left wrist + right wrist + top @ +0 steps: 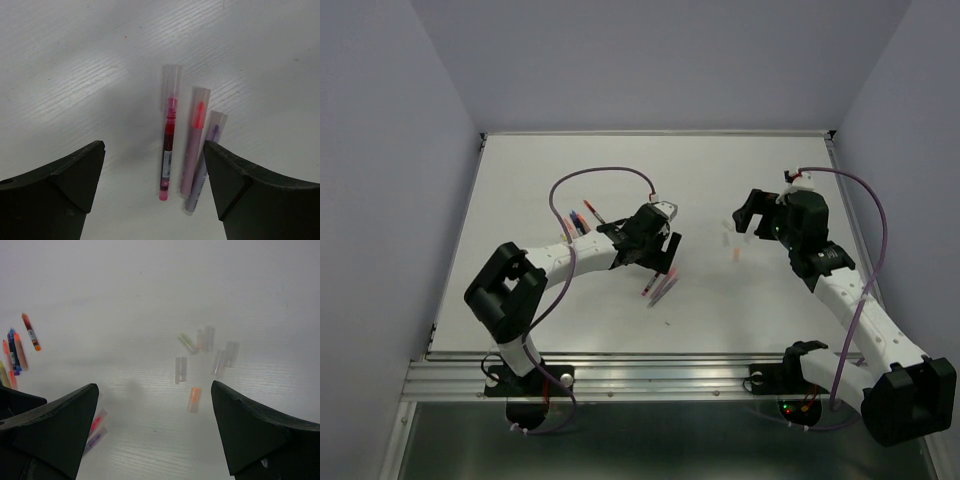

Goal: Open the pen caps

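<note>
A: What colour are the arms?
B: The left arm (570, 258) and right arm (865, 310) look alike, with white links and bulky black joints.
A: Cables?
B: A purple cable (605, 172) runs along each.
A: And the left gripper (154, 145)?
B: Its fingers (70, 180) are matte black wedges with blunt tips. The right gripper (154, 386) matches.

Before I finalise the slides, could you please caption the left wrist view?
Open left gripper above three pens lying side by side on the table, caps on.

table (75, 75): matt white woodgrain | pen caps (171, 85): clear plastic
</note>
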### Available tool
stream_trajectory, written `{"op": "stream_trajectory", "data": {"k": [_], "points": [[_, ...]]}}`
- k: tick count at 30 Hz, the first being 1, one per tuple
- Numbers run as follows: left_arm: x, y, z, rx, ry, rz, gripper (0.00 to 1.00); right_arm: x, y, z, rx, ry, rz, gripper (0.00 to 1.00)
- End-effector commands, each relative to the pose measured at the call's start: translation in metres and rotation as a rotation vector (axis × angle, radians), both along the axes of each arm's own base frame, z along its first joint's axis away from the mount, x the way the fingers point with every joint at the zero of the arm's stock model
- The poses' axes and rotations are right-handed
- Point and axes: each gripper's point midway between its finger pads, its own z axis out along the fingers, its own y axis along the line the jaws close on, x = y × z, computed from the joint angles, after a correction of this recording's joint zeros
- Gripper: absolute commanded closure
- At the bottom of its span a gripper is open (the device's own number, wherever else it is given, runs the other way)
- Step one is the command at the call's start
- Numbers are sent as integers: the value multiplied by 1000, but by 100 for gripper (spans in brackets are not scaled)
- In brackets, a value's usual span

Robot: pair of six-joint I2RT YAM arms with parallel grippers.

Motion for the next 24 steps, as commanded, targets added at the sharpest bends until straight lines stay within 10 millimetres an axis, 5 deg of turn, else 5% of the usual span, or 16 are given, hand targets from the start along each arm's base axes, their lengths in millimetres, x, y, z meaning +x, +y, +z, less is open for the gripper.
{"op": "stream_trajectory", "data": {"k": [1,24], "points": [[9,8,-6,71,-15,25,9,3,-1,16,3,-65,3,0],[-10,11,-53,206,58,-43,20,5,-1,11,-4,-52,6,0]]}}
